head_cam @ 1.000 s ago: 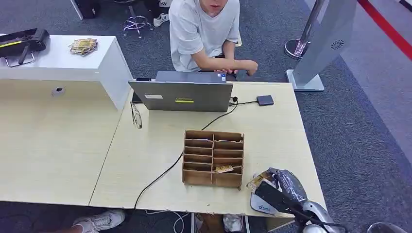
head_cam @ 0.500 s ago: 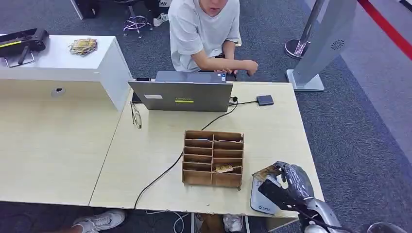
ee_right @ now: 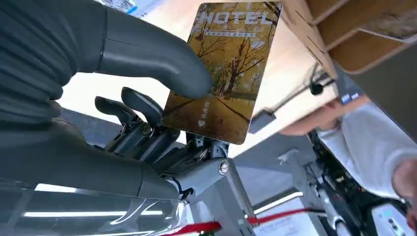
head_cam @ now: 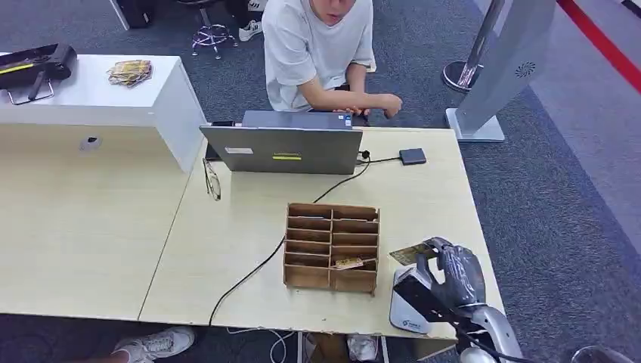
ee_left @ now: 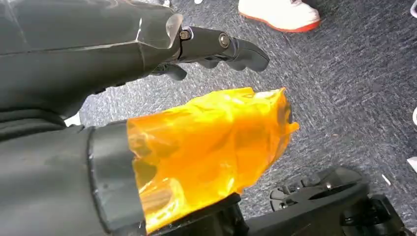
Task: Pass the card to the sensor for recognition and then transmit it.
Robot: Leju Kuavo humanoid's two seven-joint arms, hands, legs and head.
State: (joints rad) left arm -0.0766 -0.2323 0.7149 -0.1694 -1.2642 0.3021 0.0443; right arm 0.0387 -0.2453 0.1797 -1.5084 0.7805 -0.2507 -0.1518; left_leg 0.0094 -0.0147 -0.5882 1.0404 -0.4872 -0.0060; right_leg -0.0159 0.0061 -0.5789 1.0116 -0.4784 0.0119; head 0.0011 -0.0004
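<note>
My right hand (head_cam: pixel 455 274) hovers at the near right corner of the table and pinches a golden hotel card (head_cam: pixel 409 254) between thumb and fingers. In the right wrist view the card (ee_right: pixel 225 69) shows autumn trees and the word HOTEL, with the thumb (ee_right: pixel 147 59) pressed on its face. Below the hand lies a white card reader (head_cam: pixel 407 311) on the table edge. A small dark sensor pad (head_cam: pixel 412 156) sits far off by the laptop. My left hand (ee_left: pixel 147 54) hangs over the carpet, fingers apart, holding nothing.
A wooden slotted card rack (head_cam: pixel 331 246) stands left of my right hand, one card in a lower slot. A grey laptop (head_cam: pixel 283 147) and its cable cross the table. A person (head_cam: pixel 321 49) sits behind the laptop. A grey kiosk (head_cam: pixel 503 64) stands at the back right.
My right hand has lifted the card off the white reader and moved it up and slightly forward. The card now stands clear above the table.
</note>
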